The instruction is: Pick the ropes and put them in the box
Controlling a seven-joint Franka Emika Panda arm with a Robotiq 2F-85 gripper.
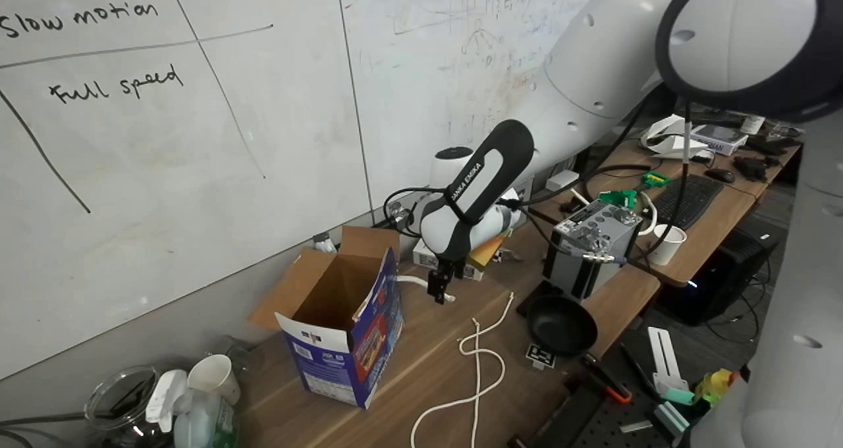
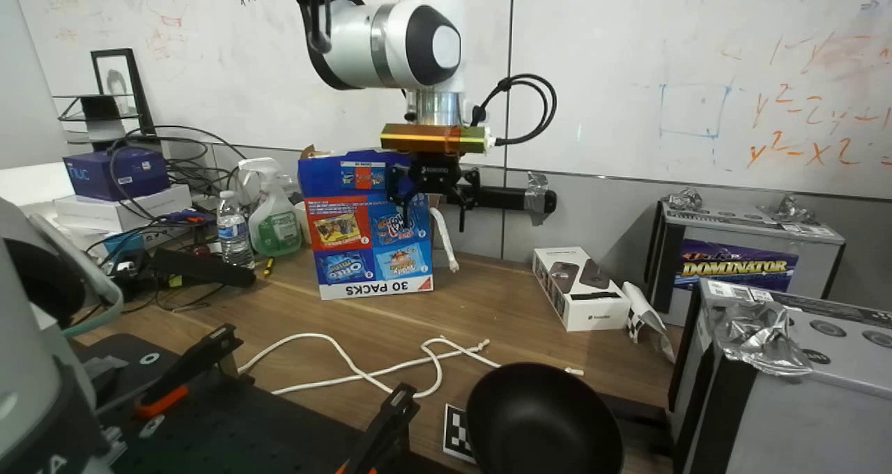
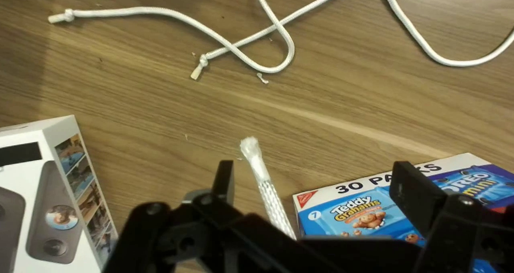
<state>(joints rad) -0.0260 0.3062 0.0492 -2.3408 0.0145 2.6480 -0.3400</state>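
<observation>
Jaws spread and empty, the gripper (image 2: 433, 224) hangs close to the thick rope (image 3: 275, 204), which pokes out beside the box (image 2: 373, 249). Farther from the box, the thin rope (image 3: 277, 26) lies looped on the table (image 3: 160, 104). Reaching the thick rope appears in hand; next likely comes centering, lowering and closing.

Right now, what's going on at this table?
The robot arm is on a pick-and-place job: a thick white rope and a thin white rope are meant for the box. Its jaws stand open near the end of the thick white rope, which shows between them in the wrist view; nothing is gripped. The box, top flaps open, hides where the rest of it runs. The thin white rope lies in crossing curves on the table, outside the box.
</observation>
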